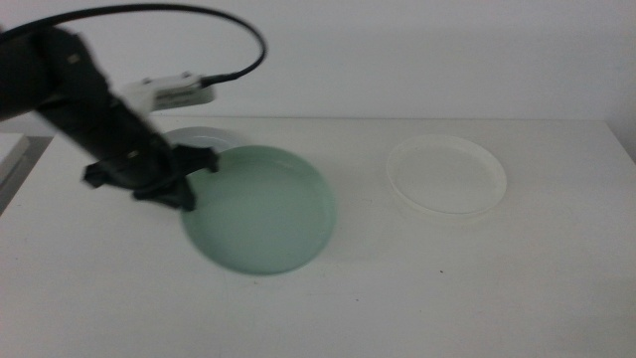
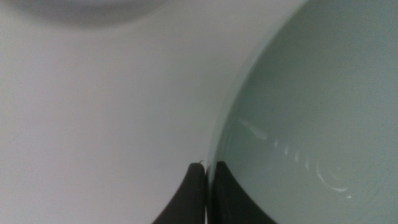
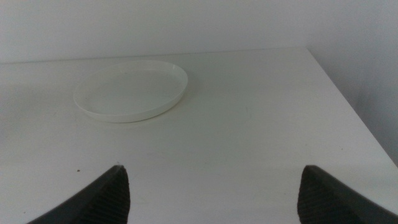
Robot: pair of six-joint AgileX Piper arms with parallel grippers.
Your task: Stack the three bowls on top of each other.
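**Bowl transfer at the left of the table**

Left gripper (image 1: 189, 179), reaching in from the upper left of the middle view, is clamped on the left rim of the mint green bowl (image 1: 260, 207). In that view the green bowl appears blurred and sits at centre left of the frame, its upper left edge overlapping the grey-blue bowl (image 1: 199, 136), of which only a pale arc shows behind the arm; whether the green bowl touches it cannot be told. The left wrist view confirms the grip: the two dark jaws stand pressed together with the thin rim of the mint green bowl (image 2: 311, 106) pinched between them, one jaw inside the bowl and one outside. A grey curved edge of the grey-blue bowl (image 2: 87, 9) shows at the upper left of that picture, apart from the green rim. A black cable (image 1: 199, 15) loops over the arm at the top of the middle view.

White bowl (image 1: 446, 176) rests flat on the table (image 1: 447, 298) at centre right of the middle view, well apart from the other two bowls. In the right wrist view the white bowl (image 3: 132, 91) lies in the upper left part of the frame, ahead of the right gripper (image 3: 211, 193), whose jaws stand wide apart with nothing between them. The right gripper itself does not show in the middle view.
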